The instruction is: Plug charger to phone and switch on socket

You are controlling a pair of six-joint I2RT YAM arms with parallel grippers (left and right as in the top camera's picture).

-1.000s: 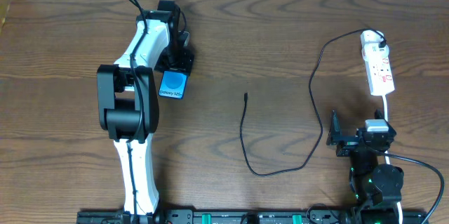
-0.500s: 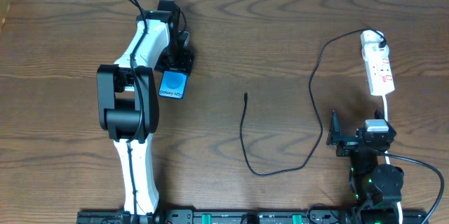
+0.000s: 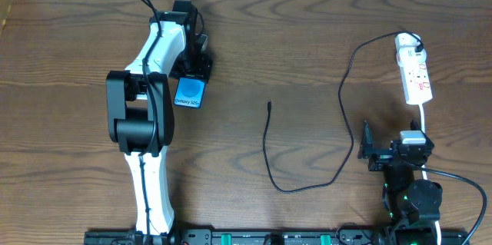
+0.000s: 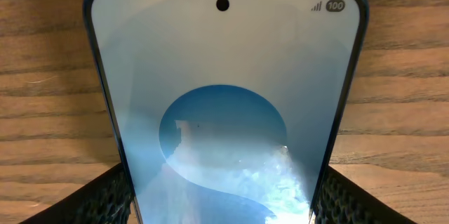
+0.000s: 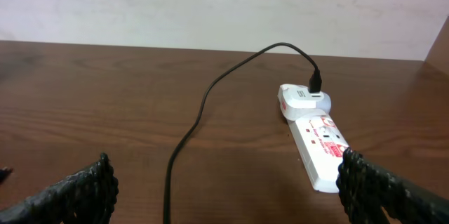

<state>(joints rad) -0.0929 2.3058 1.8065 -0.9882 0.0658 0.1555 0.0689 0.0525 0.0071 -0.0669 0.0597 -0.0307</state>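
Observation:
The phone [image 3: 190, 92], blue screen up, lies on the table at the left. My left gripper [image 3: 194, 62] is at its far end. In the left wrist view the phone [image 4: 224, 76] fills the space between both fingers [image 4: 223, 196], which press on its side edges. The charger [image 3: 268, 153] is a thin black cable; its free plug tip [image 3: 270, 105] lies mid-table, and its other end runs to an adapter in the white socket strip [image 3: 415, 72] at the far right. My right gripper [image 3: 366, 151] is open and empty, near the cable [image 5: 203, 104] and the strip [image 5: 319, 143].
A thick white cord [image 3: 423, 114] runs from the strip toward the right arm's base [image 3: 411, 195]. The left arm [image 3: 142, 114] stretches over the table's left side. A pale wall [image 5: 210, 6] stands behind the table's far edge.

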